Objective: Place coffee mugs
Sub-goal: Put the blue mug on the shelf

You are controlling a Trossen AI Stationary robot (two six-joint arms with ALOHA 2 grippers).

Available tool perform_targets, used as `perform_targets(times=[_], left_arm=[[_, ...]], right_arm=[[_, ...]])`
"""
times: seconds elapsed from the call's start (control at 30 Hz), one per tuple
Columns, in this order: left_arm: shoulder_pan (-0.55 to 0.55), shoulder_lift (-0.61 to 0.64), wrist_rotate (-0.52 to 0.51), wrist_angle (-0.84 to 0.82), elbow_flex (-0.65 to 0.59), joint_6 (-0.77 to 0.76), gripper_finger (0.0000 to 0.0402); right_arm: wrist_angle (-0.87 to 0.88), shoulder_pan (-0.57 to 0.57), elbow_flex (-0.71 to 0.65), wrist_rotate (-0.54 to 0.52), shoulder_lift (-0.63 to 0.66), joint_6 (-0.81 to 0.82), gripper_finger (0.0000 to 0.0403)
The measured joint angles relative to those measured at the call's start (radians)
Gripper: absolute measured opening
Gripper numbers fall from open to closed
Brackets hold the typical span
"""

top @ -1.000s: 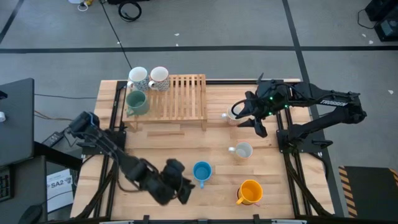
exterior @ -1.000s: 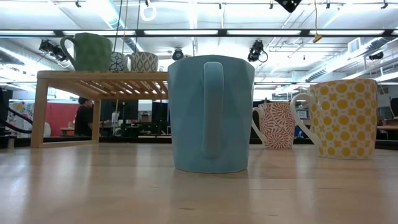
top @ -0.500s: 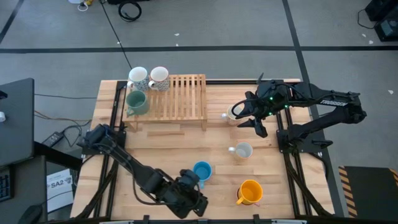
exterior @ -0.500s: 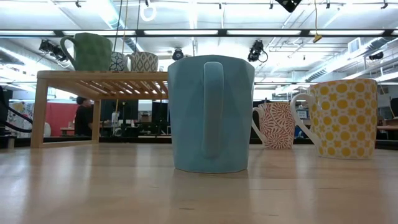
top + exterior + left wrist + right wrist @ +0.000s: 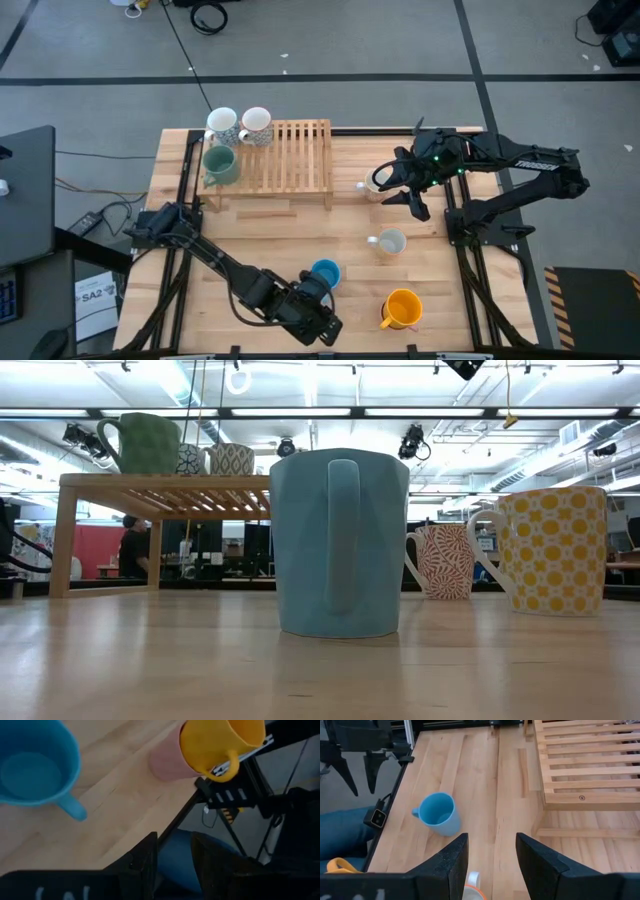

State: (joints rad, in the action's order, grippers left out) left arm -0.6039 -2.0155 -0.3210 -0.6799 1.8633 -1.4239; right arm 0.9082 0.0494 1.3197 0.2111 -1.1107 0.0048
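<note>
Left gripper at the blue mug; three mugs racked, the rest on the table.

Left gripper (image 5: 318, 318), fingers slightly apart and empty, sits at the table's front edge just beside the blue mug (image 5: 325, 273). Right gripper (image 5: 412, 196), fingers apart, hovers near the right edge. Green mug (image 5: 220, 163) and two patterned mugs (image 5: 238, 124) occupy the rack (image 5: 295, 155); orange mug (image 5: 402, 308) and others are judged outstanding.
</note>
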Motion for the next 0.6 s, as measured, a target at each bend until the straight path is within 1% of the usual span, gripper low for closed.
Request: perform_targets(times=[0.13,0.3,0.37,0.47,0.6], left_arm=[[0.013,0.000,0.008,0.002,0.000,0.005,0.0123],[0.019,0.000,0.011,-0.018,0.000,0.066,0.0123],[0.021,0.000,0.012,-0.042,0.000,0.042,0.0125],[0.023,0.000,0.014,-0.092,0.000,-0.010,0.0142],[0.025,-0.007,0.012,-0.162,0.000,-0.031,0.0182]], right_arm=[[0.000,0.000,0.000,0.000,0.000,0.000,0.0170],[0.000,0.000,0.000,0.000,0.000,0.000,0.0170],[0.000,0.000,0.000,0.000,0.000,0.000,0.0170],[0.000,0.000,0.000,0.000,0.000,0.000,0.0170],[0.000,0.000,0.000,0.000,0.000,0.000,0.0170]])
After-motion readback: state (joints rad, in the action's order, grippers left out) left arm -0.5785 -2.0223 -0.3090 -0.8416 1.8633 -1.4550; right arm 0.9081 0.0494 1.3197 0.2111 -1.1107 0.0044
